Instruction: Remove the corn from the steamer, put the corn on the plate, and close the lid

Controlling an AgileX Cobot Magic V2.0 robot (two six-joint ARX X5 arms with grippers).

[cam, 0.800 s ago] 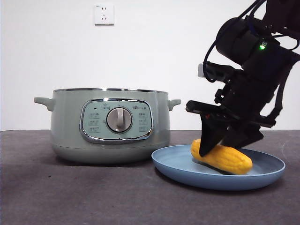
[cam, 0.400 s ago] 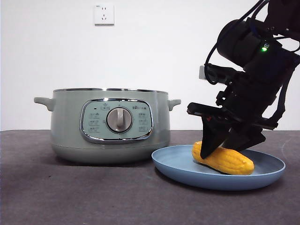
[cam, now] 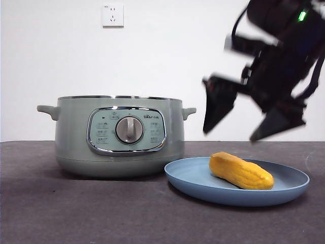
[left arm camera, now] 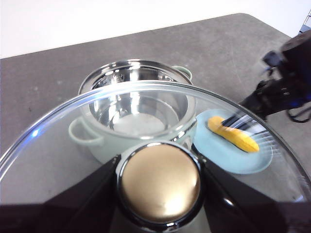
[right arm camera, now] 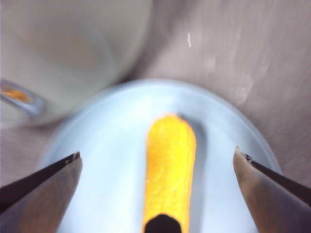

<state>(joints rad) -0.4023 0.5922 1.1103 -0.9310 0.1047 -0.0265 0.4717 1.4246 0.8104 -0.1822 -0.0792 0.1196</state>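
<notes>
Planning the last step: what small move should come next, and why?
Probably bring the left hand, gripping the lid by its knob, down over the open pot. The corn already lies on the plate, and the right hand hangs open above it.

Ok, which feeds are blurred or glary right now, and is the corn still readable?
Front view: the right tool above the plate is motion-smeared, but the corn and steamer are sharp. Right wrist view: everything is soft, though the corn reads clearly. Left wrist view: glare streaks cross the glass lid, and the distant arm is blurred.
</notes>
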